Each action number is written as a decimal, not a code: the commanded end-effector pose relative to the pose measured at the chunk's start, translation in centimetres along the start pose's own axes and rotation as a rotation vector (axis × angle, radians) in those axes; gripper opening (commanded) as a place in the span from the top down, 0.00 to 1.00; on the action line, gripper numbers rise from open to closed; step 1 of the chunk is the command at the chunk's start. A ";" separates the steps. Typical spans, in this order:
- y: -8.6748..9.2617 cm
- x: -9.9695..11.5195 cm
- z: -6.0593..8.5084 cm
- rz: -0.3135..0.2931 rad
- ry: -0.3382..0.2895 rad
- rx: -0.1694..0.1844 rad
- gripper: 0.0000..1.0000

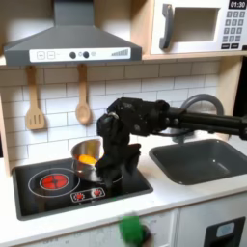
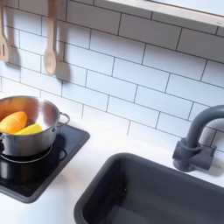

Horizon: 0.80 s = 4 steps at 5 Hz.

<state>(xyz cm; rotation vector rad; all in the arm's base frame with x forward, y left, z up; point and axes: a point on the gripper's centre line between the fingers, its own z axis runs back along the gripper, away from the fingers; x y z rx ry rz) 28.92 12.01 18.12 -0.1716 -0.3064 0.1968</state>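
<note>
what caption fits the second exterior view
Steel pot with yellow and orange food on the black stove, beside a dark sink and faucet.

In the second exterior view I see a steel pot (image 2: 28, 131) holding yellow and orange food (image 2: 19, 124) on the black stove (image 2: 39, 175), a dark sink (image 2: 153, 194) beside it, a grey faucet (image 2: 197, 140) and a wooden spatula and a wooden spoon hanging on the tiled wall (image 2: 131, 70).

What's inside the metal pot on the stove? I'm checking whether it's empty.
Yellow-orange food pieces lie inside the pot. The pot's bottom beneath them is covered, so anything under them cannot be seen.
</note>
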 end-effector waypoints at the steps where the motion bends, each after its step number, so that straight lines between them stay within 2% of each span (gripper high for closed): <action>1: 0.0 -0.1 -0.4 0.000 0.012 0.001 0.00; 4: 0.0 0.2 0.1 0.001 -0.008 0.003 0.00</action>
